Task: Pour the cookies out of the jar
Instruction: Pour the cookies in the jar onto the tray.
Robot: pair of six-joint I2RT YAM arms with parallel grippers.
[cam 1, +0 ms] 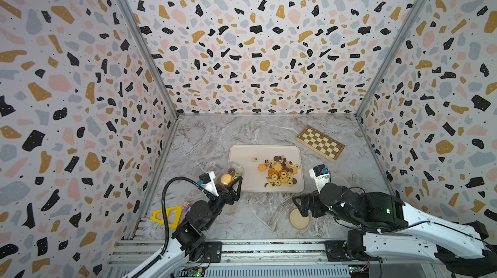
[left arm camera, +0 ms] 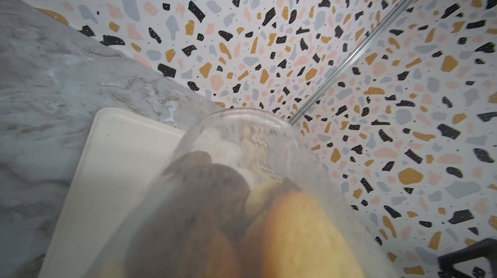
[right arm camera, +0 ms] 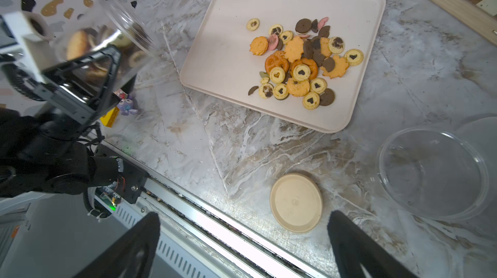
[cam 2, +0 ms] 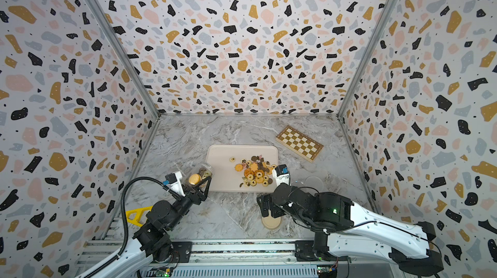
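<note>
Jaws: left gripper (cam 1: 230,183) clamped on tilted jar (cam 1: 234,168); right gripper (right arm camera: 243,217) spread, empty. Jar mouth at tray (cam 1: 246,155) edge; risk: leftover cookies (cam 1: 226,179) miss tray, scatter on table (cam 1: 215,134).

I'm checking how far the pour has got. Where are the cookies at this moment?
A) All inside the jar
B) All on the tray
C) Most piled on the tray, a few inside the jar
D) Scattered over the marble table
C: the cookies lie piled on the tray, and a few more show through the clear jar held in the left claw.
</note>
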